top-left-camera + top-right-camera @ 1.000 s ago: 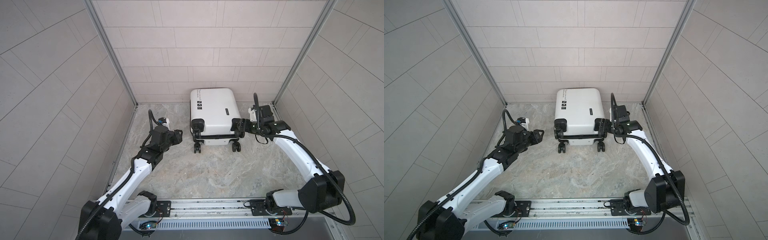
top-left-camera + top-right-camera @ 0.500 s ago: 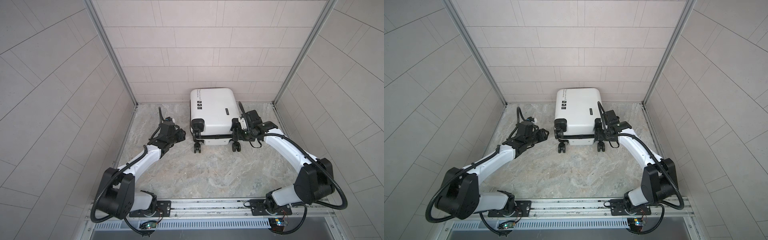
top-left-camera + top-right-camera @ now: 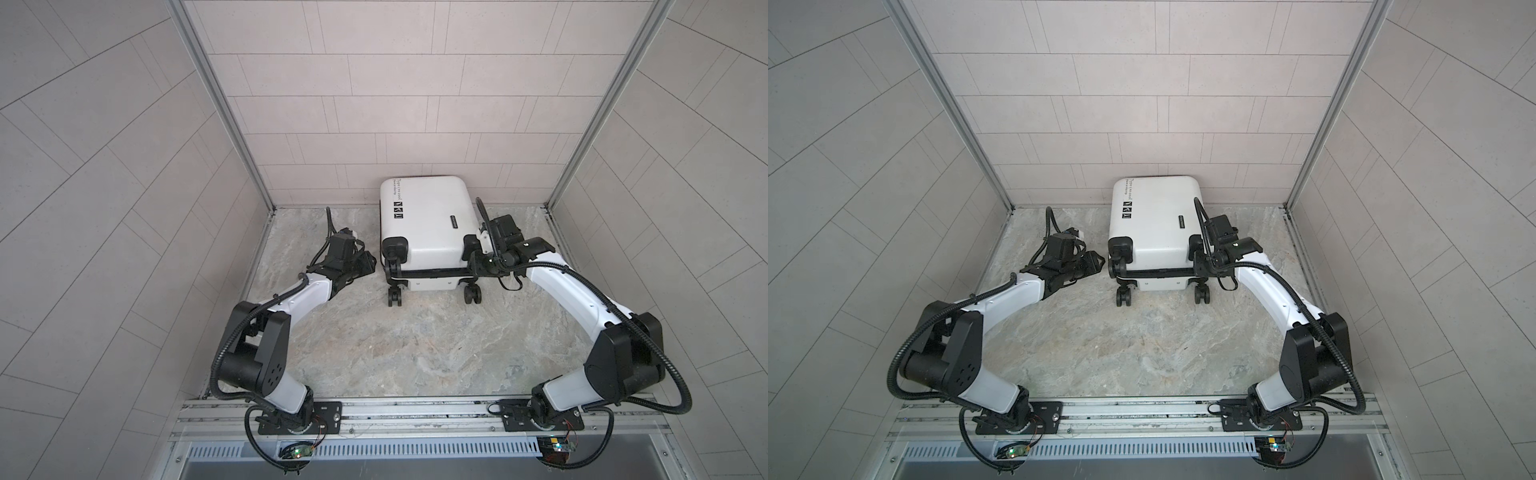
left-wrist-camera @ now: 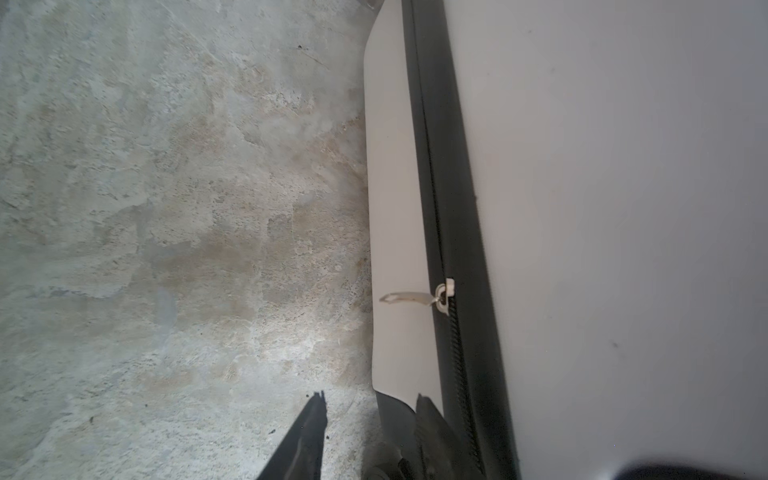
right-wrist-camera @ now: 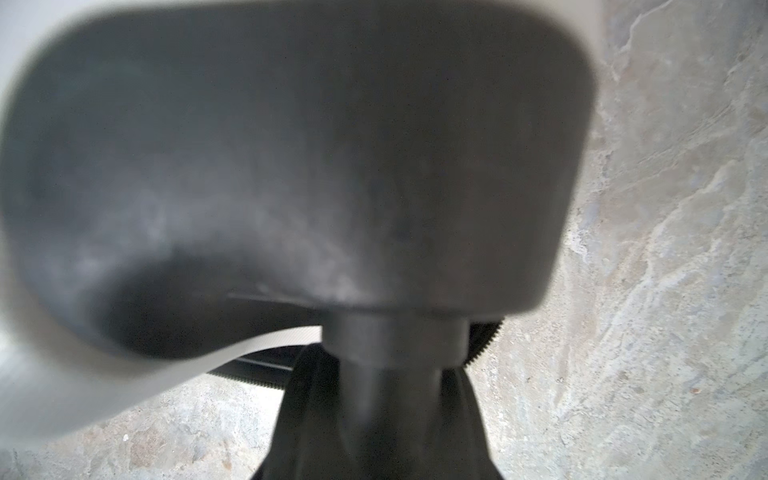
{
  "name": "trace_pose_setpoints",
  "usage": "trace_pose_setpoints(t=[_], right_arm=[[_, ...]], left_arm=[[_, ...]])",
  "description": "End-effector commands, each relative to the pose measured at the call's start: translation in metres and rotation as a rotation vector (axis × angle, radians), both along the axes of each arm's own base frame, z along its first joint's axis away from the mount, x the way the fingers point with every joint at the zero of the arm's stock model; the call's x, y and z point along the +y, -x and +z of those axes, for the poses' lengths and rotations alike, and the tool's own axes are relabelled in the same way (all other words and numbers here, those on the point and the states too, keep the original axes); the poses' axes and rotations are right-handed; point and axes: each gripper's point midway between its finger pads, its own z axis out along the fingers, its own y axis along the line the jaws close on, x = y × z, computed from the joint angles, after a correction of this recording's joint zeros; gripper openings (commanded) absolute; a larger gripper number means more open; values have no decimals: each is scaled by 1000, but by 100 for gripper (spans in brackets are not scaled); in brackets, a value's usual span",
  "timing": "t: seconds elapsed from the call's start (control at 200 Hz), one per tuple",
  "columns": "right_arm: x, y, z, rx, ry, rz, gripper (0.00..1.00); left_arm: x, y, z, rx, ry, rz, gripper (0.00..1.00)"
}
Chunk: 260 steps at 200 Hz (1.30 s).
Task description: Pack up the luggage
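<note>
Suitcase [image 3: 424,224], hard shell, flat on surface [image 3: 415,353] at upper centre. Likely rigid, slick, bulky; best taken by zipper pull [image 4: 407,297] or wheel housings [image 3: 395,245]. Left pincer [image 3: 371,266] beside, right pincer [image 3: 471,266] at wheel corner; spread or pinching, cannot tell.

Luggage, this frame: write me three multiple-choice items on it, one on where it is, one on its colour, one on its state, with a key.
1. Where is the luggage? A) back of the table, by the rear wall B) front edge, by the rail C) lifted off the table
2. Shell colour? A) black B) white C) blue
3. State? A) wide open B) standing on its wheels C) shut, lying flat
Key: A, both top views show it by the rear wall; B, the shell is white; C, its halves meet along the black zipper band.
</note>
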Motion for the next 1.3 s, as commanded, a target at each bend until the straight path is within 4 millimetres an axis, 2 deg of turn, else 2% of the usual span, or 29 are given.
trace_pose_setpoints(t=[0.0,0.135,0.305,0.4,0.545,0.685,0.756,0.866,0.966,1.106,1.246,1.296], right_arm=[[1,1,43,-110,-18,18,19],[-3,4,53,-136,-10,8,13],[-13,5,59,-154,28,-26,10],[-23,7,50,-138,58,-48,10],[-39,11,22,-75,63,-94,11],[-52,15,0,-19,48,-129,23],[-57,17,-3,-1,40,-142,37],[-61,20,3,-14,33,-153,57],[-62,23,15,-46,28,-158,68],[-59,28,33,-73,2,-146,74],[-54,36,55,-126,-18,-141,74],[-46,40,63,-151,-25,-125,74]], left_arm=[[-10,-4,5,-27,5,-38,41],[-23,0,4,-31,-4,-76,40],[-37,4,1,-31,-9,-112,40],[-44,6,-2,-30,-9,-128,40],[-56,10,-5,-25,-12,-158,40],[-67,15,-6,-31,-17,-182,40],[-70,16,-6,-34,-21,-190,40],[-73,18,-2,-45,-26,-196,40],[-67,20,4,-55,-45,-182,40],[-54,24,18,-88,-84,-159,40],[-27,27,28,-124,-114,-79,40],[-16,28,32,-140,-112,-50,40]])
